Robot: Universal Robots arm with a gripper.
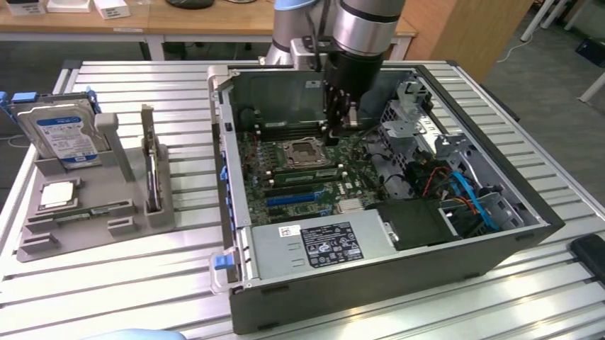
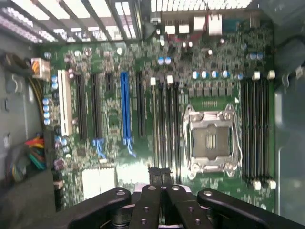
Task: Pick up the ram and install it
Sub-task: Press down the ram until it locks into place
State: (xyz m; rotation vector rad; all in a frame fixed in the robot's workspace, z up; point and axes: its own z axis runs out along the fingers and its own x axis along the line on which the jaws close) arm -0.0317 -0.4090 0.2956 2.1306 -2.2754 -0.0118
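In the exterior view, at about nine o'clock from the computer, a grey moulded plastic holder [image 1: 71, 242] sits on the slatted metal table [image 1: 142, 297]. A silver hard drive with a blue label [image 1: 64, 134] stands at the holder's eleven o'clock corner. A tall dark expansion card [image 1: 149, 159] stands on edge at its three o'clock side. The ram [image 1: 93, 211], a long, narrow green board stick with small dark chips, lies flat in a groove towards the holder's six o'clock edge, well apart from the arm.

Further right is the open dark grey steel computer case [image 1: 378, 290], with the green motherboard [image 1: 283, 195] bare inside. The black two-fingered gripper [image 1: 342, 120] hangs inside the case at about one o'clock from the square silver processor socket [image 1: 304, 150]. Its fingertips [image 2: 154, 174] are pressed together with nothing between them, over the end of a bank of long black memory slots [image 2: 167, 124]. I cannot tell whether a stick already sits in the slot beneath them.

The ram should handle as light, stiff and thin, but brittle. It is best taken by the long upper edge or the bare board near its ends, clear of the chips and the contact edge.

At the case's four o'clock are blue cables [image 1: 472, 198].
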